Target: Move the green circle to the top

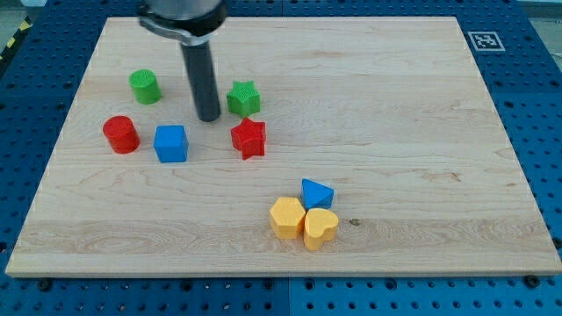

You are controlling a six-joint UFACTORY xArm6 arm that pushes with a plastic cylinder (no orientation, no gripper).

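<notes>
My tip (pixel 208 118), upright rod, no fingers, gripping nothing, between green circle (pixel 145 86) and green star (pixel 244 97).

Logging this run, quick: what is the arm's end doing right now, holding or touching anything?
My tip: a bare rod with no jaws, holding nothing. It sits between the green circle and the green star, touching neither.

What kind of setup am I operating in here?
Probably a lab tabletop rig: a wooden board on a blue perforated table, a fiducial marker at the board's corner, and my tip between the green circle and green star.
</notes>
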